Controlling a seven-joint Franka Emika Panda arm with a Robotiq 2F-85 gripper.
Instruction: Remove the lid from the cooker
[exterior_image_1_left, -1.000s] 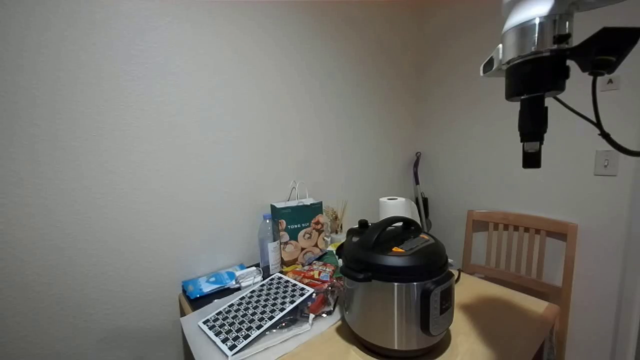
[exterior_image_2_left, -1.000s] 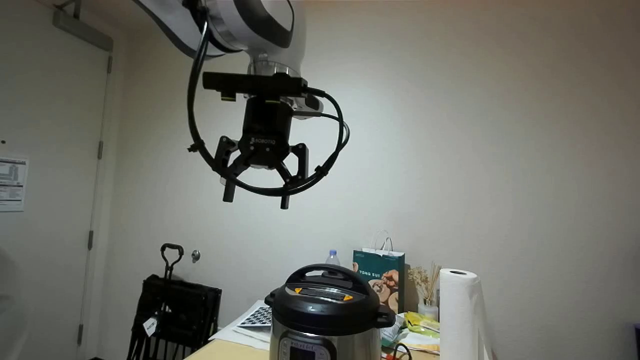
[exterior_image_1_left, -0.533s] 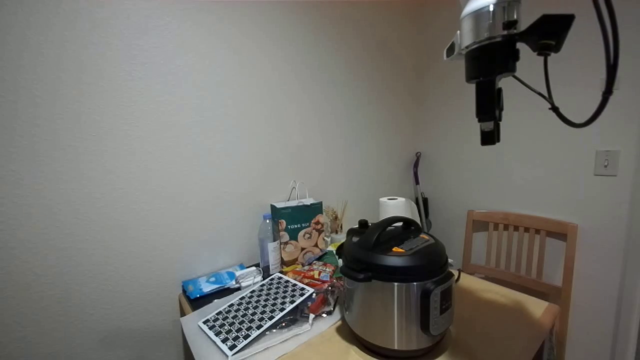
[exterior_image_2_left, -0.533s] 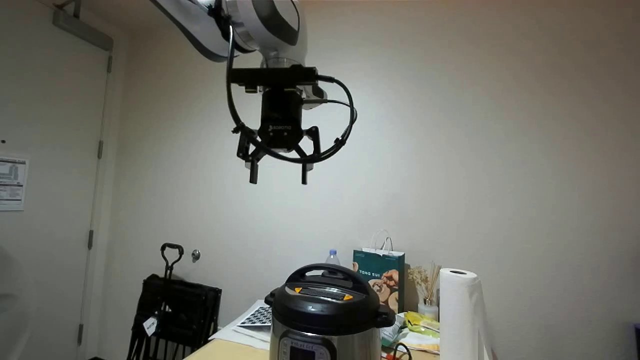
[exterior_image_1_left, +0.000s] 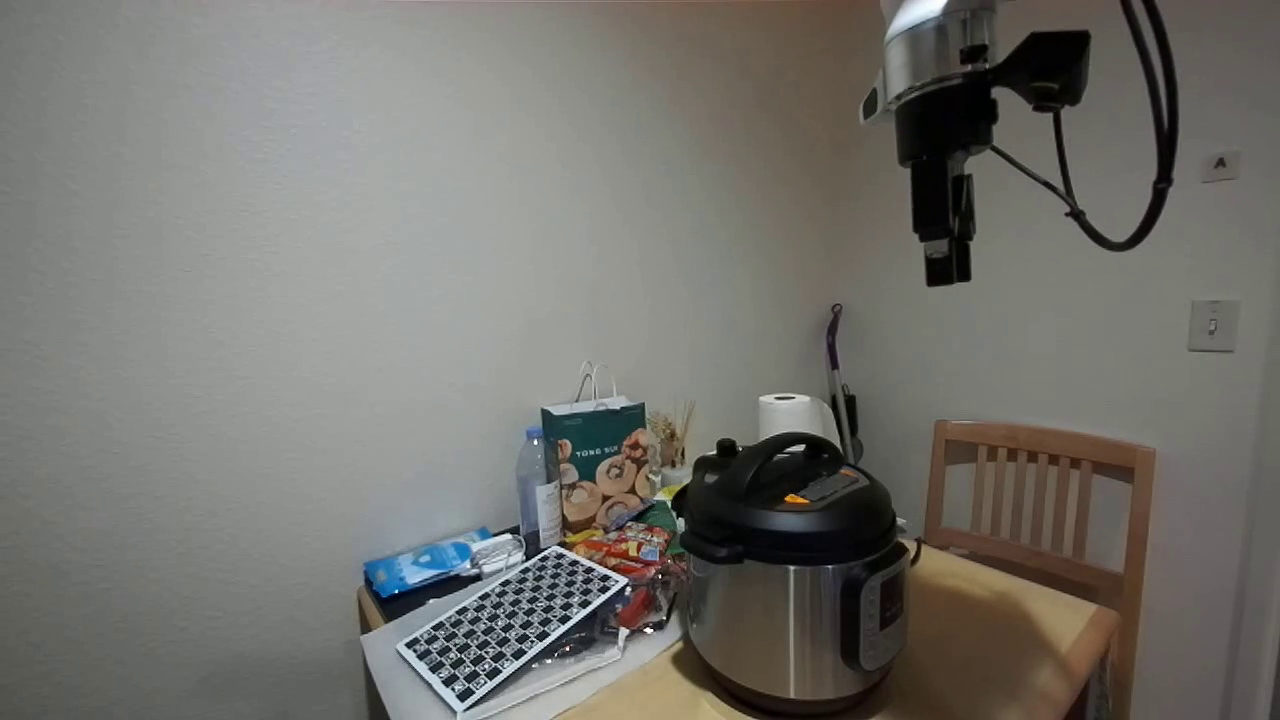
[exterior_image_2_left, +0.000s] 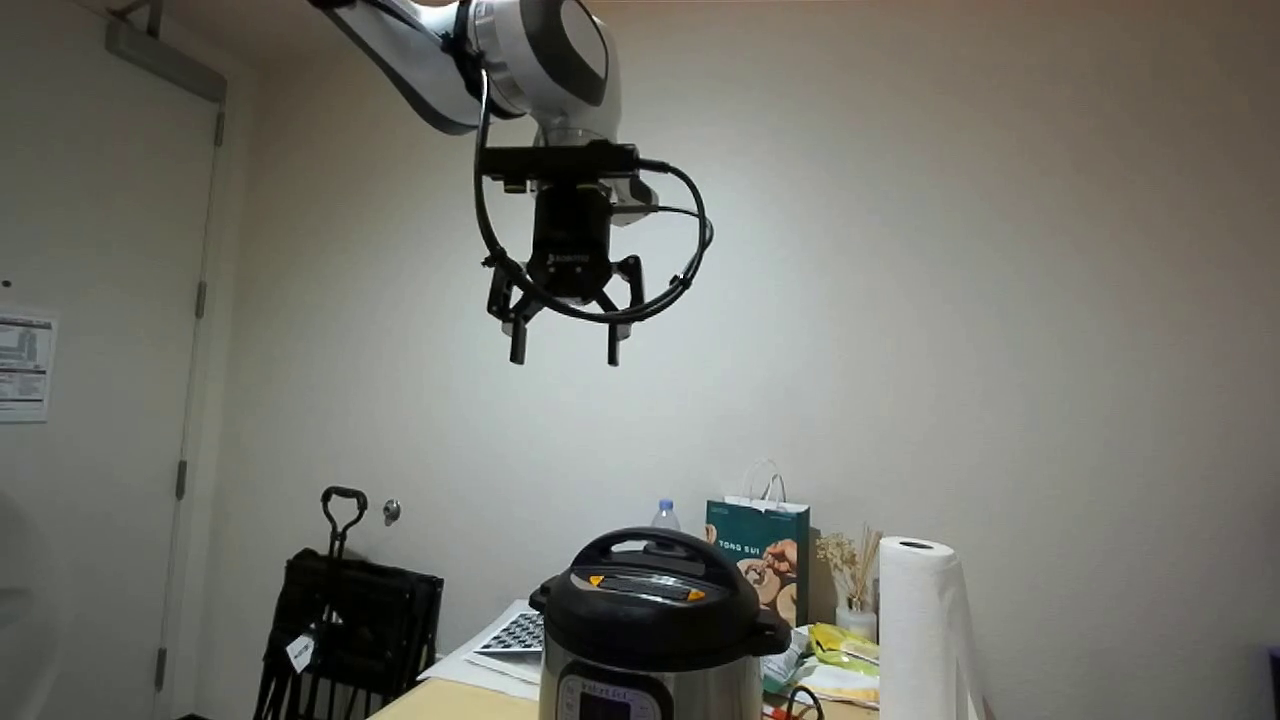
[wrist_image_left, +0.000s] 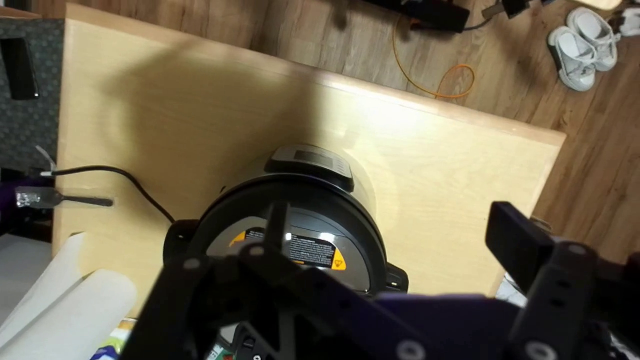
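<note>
— Where's the lid?

— The lid (exterior_image_2_left: 655, 632) sits on the cooker (exterior_image_1_left: 775, 630), low in the frame in both exterior views. It covers the top, so the inside is hidden.

— And the pincer?

— In an exterior view the pincer (exterior_image_2_left: 565, 352) hangs at upper middle, pointing down. Its jaws stand apart, well above the lid.

— What does the wrist view bring?

— Things the exterior views leave out: white shoes (wrist_image_left: 582, 47) at upper right and an orange cable (wrist_image_left: 464, 93) at top, past the edge of the counter (wrist_image_left: 450, 200). The lid shows from above, partly behind the pincer, its label (wrist_image_left: 310, 250) just below the middle.

— And the reverse?

— An exterior view has a light switch (exterior_image_1_left: 1212, 326) at far right; an exterior view has a paper (exterior_image_2_left: 27, 368) at far left.

— Containers?

— A vase (exterior_image_2_left: 855, 618) at lower right holds dried stems (exterior_image_2_left: 848, 562). The bag (exterior_image_2_left: 757, 550) stands left of it, contents hidden. A bottle (exterior_image_1_left: 540, 490) stands just beside the bag; I can't tell what it holds.
</note>
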